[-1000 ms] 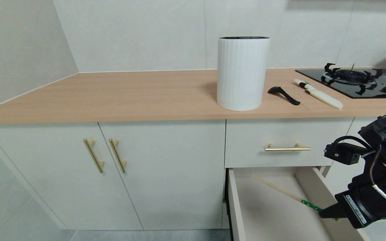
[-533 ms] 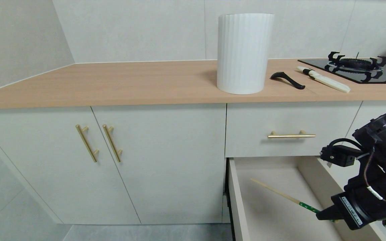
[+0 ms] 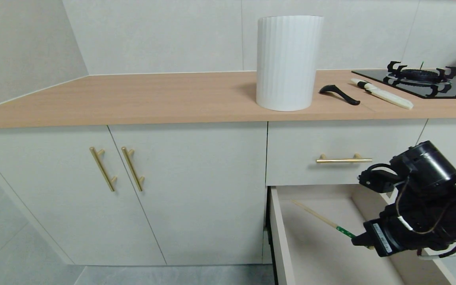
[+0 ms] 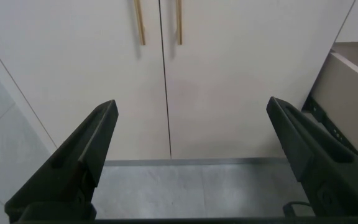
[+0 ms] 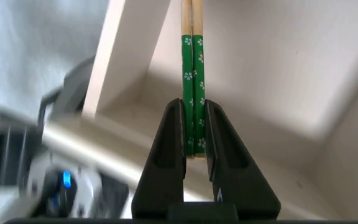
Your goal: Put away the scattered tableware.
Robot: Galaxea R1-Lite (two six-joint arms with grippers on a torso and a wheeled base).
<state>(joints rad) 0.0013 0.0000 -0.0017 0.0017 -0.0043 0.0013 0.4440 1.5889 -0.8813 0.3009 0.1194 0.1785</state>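
My right hand [image 3: 358, 240], clenched on the chopsticks [image 3: 318, 217], has slid further in over the open drawer [image 3: 278, 237] since half a second ago, tips nearer its back. I reckon I can let go soon; black spoon [image 3: 339, 94] and knife [image 3: 382, 93] wait on the desk [image 3: 152, 99]

Chopsticks [image 5: 188, 81] run out of the right wrist view, tips cropped; drawer [image 3: 278, 237] front and stove [image 3: 410, 85] get cut off in head view.

Head camera overlooks the open drawer [image 3: 315, 253], seen close by the right wrist camera (left faces cabinet doors [image 4: 229, 81]).
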